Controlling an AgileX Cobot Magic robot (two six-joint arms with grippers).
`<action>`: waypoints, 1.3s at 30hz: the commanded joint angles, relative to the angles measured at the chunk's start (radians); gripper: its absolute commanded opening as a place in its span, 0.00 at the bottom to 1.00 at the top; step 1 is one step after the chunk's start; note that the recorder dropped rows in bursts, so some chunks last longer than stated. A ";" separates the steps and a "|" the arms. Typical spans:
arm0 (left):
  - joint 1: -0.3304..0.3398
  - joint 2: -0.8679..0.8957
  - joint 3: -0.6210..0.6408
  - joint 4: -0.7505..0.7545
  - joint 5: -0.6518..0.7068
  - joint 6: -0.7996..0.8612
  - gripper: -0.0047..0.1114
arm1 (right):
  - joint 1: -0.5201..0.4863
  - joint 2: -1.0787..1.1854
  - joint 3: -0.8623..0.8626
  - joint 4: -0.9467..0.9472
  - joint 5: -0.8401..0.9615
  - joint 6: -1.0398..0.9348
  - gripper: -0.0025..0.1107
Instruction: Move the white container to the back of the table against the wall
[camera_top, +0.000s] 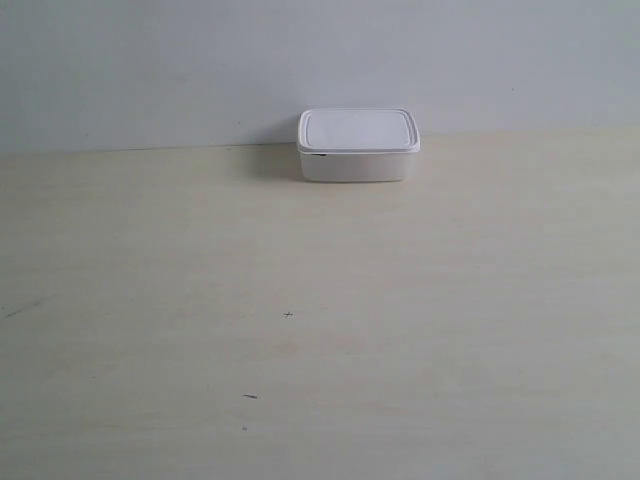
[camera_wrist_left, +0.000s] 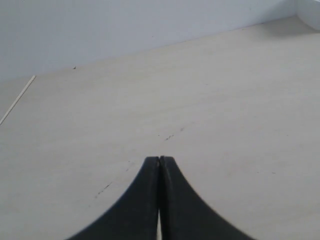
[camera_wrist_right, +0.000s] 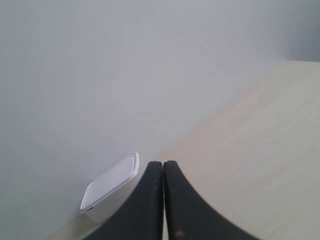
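The white container (camera_top: 358, 146) stands with its rimmed lid on at the back of the cream table (camera_top: 320, 330), close against the pale wall (camera_top: 200, 60). No arm shows in the exterior view. In the right wrist view the white container (camera_wrist_right: 109, 187) lies beside and beyond my right gripper (camera_wrist_right: 163, 163), whose dark fingers are pressed together with nothing between them. My left gripper (camera_wrist_left: 159, 158) is shut too, empty, over bare table (camera_wrist_left: 200, 100). A corner of the container (camera_wrist_left: 311, 11) shows at that view's edge.
A few small dark specks (camera_top: 288, 315) mark the table's middle and front. A table edge or seam (camera_wrist_left: 17, 100) runs near the wall in the left wrist view. The wall (camera_wrist_right: 100, 75) fills most of the right wrist view.
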 joint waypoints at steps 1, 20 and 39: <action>-0.005 -0.006 0.000 -0.011 -0.004 -0.002 0.04 | -0.006 -0.005 0.004 -0.002 0.001 -0.004 0.02; -0.005 -0.006 0.000 -0.011 -0.004 -0.002 0.04 | -0.006 -0.005 0.019 -0.123 0.358 -0.006 0.02; -0.005 -0.006 0.000 -0.011 -0.004 -0.002 0.04 | -0.006 -0.005 0.063 -0.144 0.329 -0.006 0.02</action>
